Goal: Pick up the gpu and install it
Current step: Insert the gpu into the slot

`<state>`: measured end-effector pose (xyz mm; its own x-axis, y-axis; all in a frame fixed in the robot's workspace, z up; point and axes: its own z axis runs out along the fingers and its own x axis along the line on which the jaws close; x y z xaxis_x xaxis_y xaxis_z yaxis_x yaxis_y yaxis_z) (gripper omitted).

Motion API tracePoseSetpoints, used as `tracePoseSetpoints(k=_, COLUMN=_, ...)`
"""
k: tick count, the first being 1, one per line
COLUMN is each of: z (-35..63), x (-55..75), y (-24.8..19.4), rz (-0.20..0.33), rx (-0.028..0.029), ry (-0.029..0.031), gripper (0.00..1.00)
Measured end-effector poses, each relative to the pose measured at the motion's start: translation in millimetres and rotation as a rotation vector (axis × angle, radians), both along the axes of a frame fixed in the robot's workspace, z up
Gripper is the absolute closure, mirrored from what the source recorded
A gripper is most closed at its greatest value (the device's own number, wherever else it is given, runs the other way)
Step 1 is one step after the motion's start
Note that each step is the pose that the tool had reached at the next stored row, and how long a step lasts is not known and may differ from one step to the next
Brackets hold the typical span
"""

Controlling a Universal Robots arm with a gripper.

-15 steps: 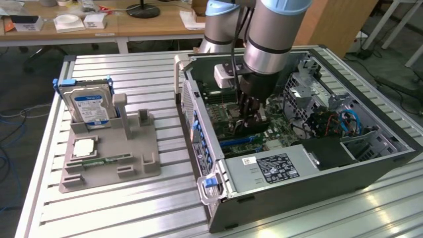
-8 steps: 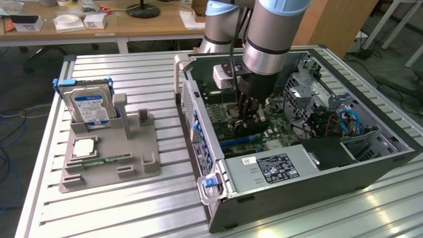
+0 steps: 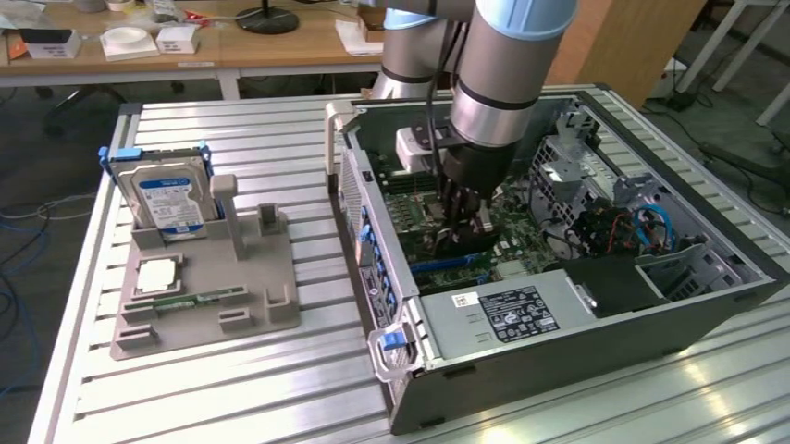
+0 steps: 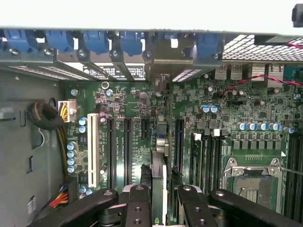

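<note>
Nearest the exterior camera runs the slatted table (image 3: 247, 398). It carries the open computer case (image 3: 593, 361) toward its edge on the exterior view's right, and a grey fixture tray (image 3: 265, 314) toward the opposite edge. The arm (image 3: 500, 83) reaches down into the case over the motherboard (image 4: 227, 101).

The tray holds the hard drive (image 3: 170, 199) and the memory stick (image 3: 185, 302), and its upright posts (image 3: 228, 199) stand bare, so I judge the pick-up done. The gripper (image 3: 465, 231) has its jaws clamped on the gpu (image 4: 158, 182), which it holds edge-on, low over the board among the long black expansion slots (image 4: 127, 151). Whether the card's edge has entered a slot I cannot tell, so seating looks like the part left.

Room is tight. The case walls enclose the work on all sides. The row of blue bracket clips (image 4: 94, 40) on the rear wall lies just beyond the card's end. The processor socket (image 4: 251, 179) sits near on one flank, and the cable bundle (image 4: 47, 118) lies well apart on the other.
</note>
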<state>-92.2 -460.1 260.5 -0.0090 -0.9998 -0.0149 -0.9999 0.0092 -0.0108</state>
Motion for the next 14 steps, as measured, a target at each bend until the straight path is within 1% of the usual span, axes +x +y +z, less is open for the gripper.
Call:
tracePoseSetpoints(k=8, z=-0.8, x=-1.2, y=0.4, rz=0.000, rx=0.0001, ry=-0.0001, gripper=0.74)
tracePoseSetpoints(k=14, z=-4.5, x=-1.2, y=0.4, rz=0.000, rx=0.0002, ry=-0.0002, gripper=0.74)
